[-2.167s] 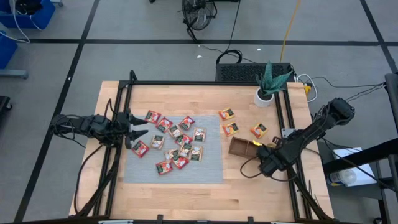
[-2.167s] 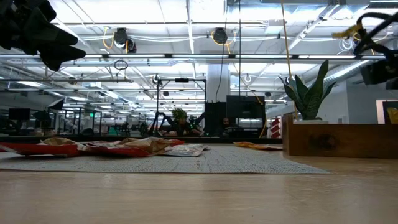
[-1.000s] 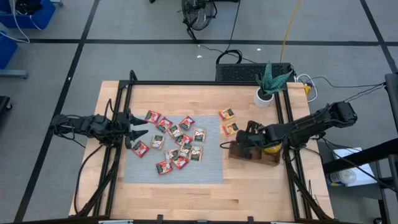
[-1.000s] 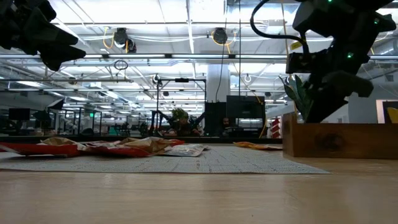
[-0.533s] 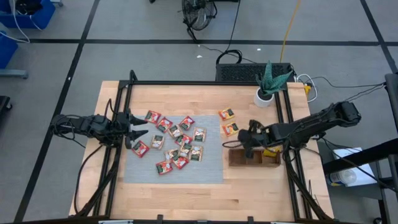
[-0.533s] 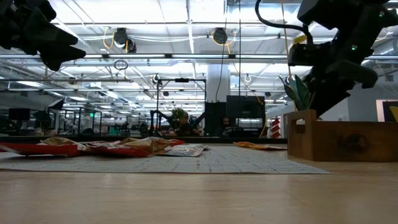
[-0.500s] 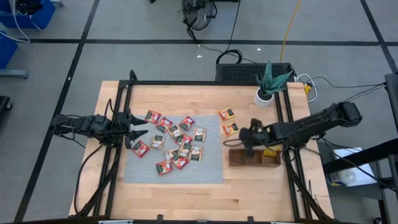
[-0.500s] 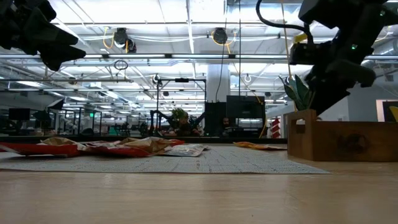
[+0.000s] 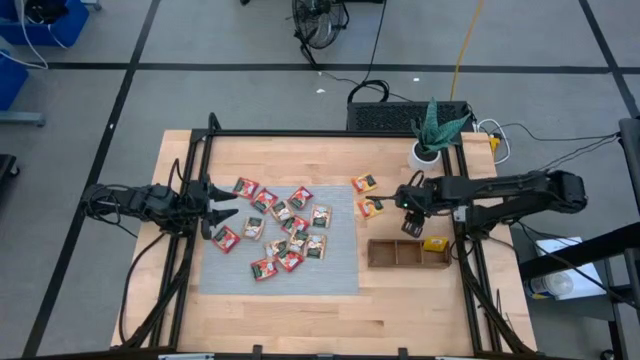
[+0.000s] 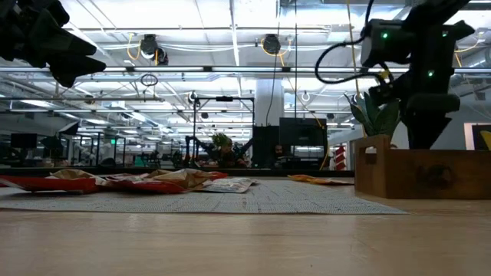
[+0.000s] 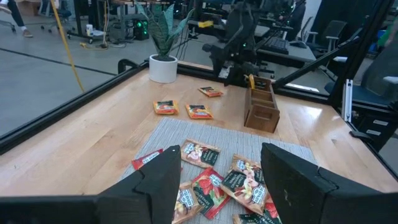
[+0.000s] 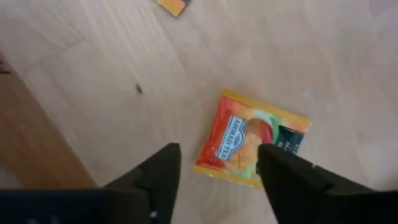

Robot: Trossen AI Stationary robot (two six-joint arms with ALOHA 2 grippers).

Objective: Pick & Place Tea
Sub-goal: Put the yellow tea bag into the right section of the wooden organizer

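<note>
The right gripper (image 12: 214, 171) hovers with jaws apart over a flat yellow-orange tea sachet (image 12: 251, 142) on the bare wood right of the grey mat (image 9: 340, 270), one yellow sachet (image 9: 435, 244) already sits in the brown wooden three-compartment tray (image 9: 385, 255), and most sachets remain unplaced.

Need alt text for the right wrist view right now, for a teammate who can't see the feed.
The right gripper hangs open just above a yellow-orange tea sachet lying flat on the bare wooden table, its two dark fingers either side of the sachet's near edge. A corner of a second yellow-orange sachet shows at the far edge of the picture.
</note>
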